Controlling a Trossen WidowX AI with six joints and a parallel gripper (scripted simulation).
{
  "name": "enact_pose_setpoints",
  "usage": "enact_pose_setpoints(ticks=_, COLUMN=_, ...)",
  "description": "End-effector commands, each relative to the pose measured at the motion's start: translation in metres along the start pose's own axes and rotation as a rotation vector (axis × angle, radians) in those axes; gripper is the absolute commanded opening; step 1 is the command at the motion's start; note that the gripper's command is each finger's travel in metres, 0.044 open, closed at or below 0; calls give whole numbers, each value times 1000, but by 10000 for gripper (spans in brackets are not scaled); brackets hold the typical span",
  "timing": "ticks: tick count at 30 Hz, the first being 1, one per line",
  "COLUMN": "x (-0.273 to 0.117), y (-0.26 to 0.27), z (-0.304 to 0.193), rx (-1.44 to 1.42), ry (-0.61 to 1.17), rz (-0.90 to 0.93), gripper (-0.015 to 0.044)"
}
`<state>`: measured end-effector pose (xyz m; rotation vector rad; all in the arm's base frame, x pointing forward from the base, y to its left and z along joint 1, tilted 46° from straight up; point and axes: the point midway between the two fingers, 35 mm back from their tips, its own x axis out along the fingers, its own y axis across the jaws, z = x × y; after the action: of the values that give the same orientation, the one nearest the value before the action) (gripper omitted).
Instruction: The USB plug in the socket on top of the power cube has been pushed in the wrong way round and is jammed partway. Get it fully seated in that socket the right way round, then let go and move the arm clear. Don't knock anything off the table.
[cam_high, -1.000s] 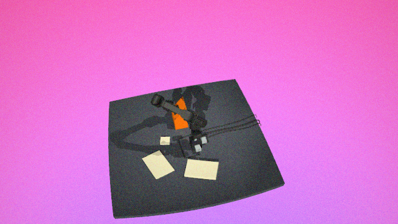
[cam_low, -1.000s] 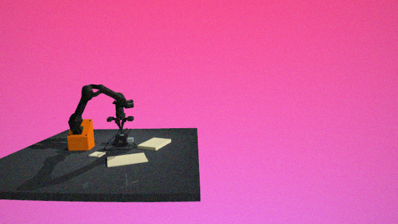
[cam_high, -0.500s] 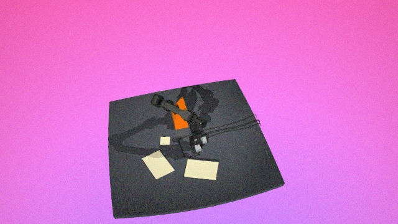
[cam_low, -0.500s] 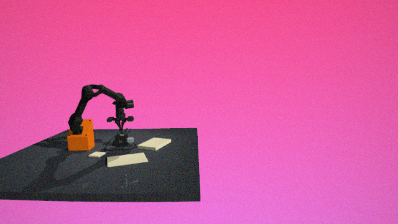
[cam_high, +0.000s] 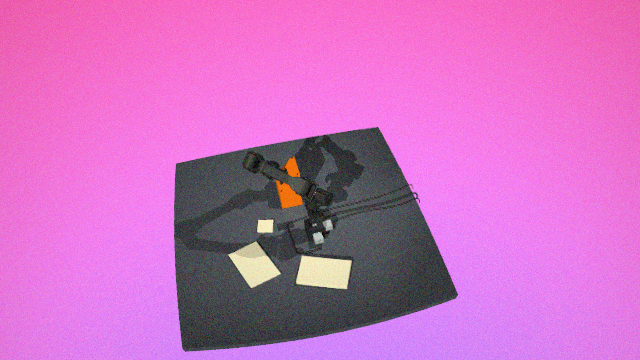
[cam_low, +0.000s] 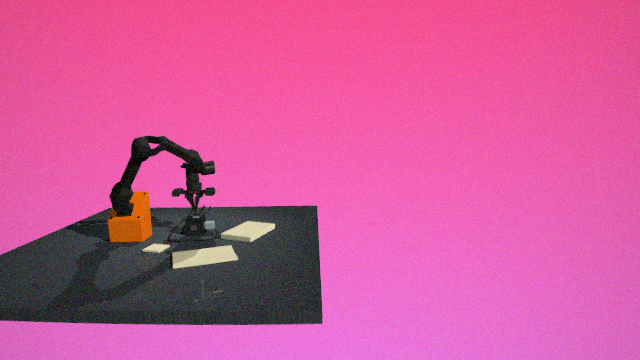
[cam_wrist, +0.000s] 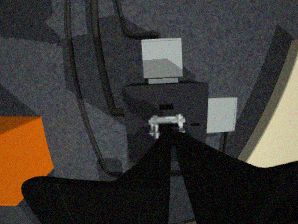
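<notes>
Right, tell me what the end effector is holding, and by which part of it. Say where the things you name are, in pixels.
The end effector (cam_low: 195, 209) (cam_wrist: 172, 139) is shut on something above the power cube (cam_low: 192, 226) (cam_wrist: 142, 97), probably the USB plug; the gripped part can't be told.

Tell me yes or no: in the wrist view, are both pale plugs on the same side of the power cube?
No, one pale plug is at its top side, the other at its right.
</notes>
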<state>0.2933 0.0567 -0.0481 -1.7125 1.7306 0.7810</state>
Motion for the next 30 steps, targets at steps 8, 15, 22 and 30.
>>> enact_pose_setpoints(ticks=8, x=2, y=0, z=0, rx=-4, ry=3, rz=-1, gripper=0)
enact_pose_setpoints(ticks=15, x=3, y=0, z=0, rx=-4, ry=3, rz=-1, gripper=0)
enact_pose_setpoints(ticks=22, x=4, y=0, z=0, rx=-4, ry=3, rz=-1, gripper=0)
enact_pose_setpoints(ticks=30, x=5, y=0, z=-1, rx=-4, ry=3, rz=-1, gripper=0)
